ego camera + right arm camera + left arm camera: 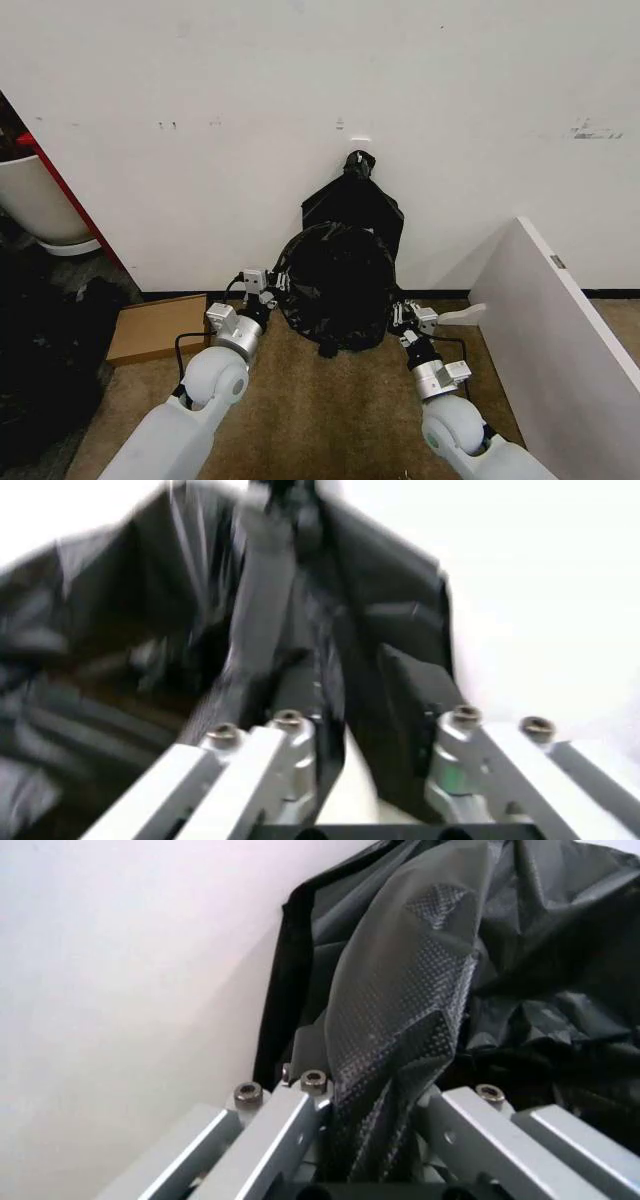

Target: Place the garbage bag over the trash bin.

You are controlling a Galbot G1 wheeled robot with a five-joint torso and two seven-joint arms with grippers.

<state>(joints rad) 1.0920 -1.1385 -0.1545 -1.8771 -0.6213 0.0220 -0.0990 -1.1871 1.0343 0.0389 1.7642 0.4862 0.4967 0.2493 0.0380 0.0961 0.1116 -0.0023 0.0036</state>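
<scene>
My pincers are at the bag [335, 285]: left pincer [270, 290] gripping at nine o'clock, right pincer [402, 318] opening at three. Pulling unevenly could tear the film or slip it.

garbage bag [335, 285], left tool gripping side, right tool opening

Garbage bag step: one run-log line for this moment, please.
left gripper: shut on garbage bag | right gripper: opening at garbage bag | bag spread at wall

garbage bag [335, 285]: glossy black, centre frame | wall [200, 100]: white, upper frame | cardboard [155, 328]: brown, lower left | floor [330, 420]: tan-brown, bottom
</scene>
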